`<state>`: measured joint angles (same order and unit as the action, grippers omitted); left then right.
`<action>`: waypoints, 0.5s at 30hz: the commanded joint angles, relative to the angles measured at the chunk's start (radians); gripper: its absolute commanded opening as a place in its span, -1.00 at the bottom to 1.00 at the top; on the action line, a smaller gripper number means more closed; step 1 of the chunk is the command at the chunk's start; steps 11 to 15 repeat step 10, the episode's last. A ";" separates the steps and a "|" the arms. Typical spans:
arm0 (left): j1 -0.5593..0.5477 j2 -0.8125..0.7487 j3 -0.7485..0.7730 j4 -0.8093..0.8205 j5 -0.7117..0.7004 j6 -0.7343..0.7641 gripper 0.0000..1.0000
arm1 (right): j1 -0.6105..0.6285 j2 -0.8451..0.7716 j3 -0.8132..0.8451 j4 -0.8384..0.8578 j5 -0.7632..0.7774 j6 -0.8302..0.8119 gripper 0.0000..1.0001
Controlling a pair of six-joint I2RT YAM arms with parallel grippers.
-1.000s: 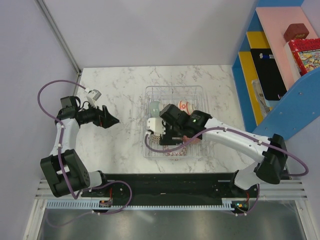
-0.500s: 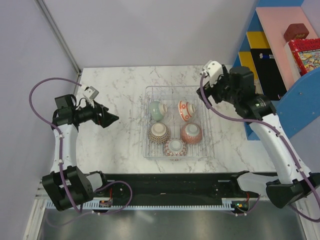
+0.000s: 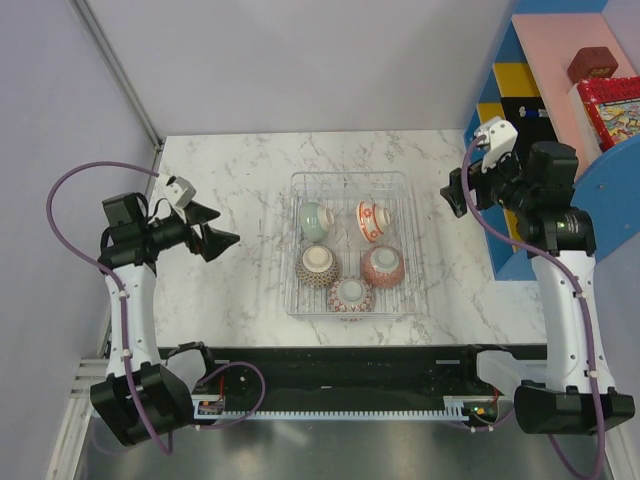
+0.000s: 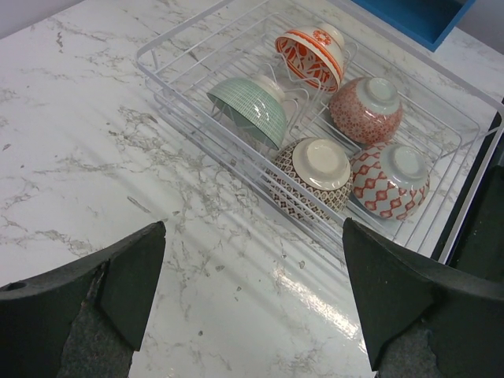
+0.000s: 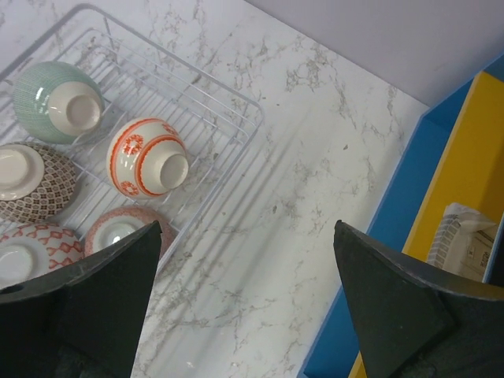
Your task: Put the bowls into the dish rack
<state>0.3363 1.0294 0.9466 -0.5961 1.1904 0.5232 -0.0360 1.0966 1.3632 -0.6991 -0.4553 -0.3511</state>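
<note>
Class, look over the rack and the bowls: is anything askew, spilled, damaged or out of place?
Nothing stands out. All five bowls sit inside the dish rack: three upside down, two tilted on their sides against the wires. No chips or spills show.

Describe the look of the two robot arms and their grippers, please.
Both the left arm and the right arm have white tubular links and bulky black joints. A purple cable runs loosely along each. A small white camera block sits by each wrist. The left gripper and right gripper carry black wedge-shaped fingers.
</note>
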 commanded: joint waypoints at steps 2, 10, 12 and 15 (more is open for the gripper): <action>0.004 -0.012 -0.017 0.016 0.048 0.044 0.99 | -0.001 -0.055 -0.007 0.019 -0.092 0.037 0.95; 0.004 -0.008 -0.020 0.016 0.054 0.046 0.99 | 0.001 -0.087 -0.046 0.067 -0.075 0.055 0.95; 0.004 -0.008 -0.020 0.016 0.054 0.046 0.99 | 0.001 -0.087 -0.046 0.067 -0.075 0.055 0.95; 0.004 -0.008 -0.020 0.016 0.054 0.046 0.99 | 0.001 -0.087 -0.046 0.067 -0.075 0.055 0.95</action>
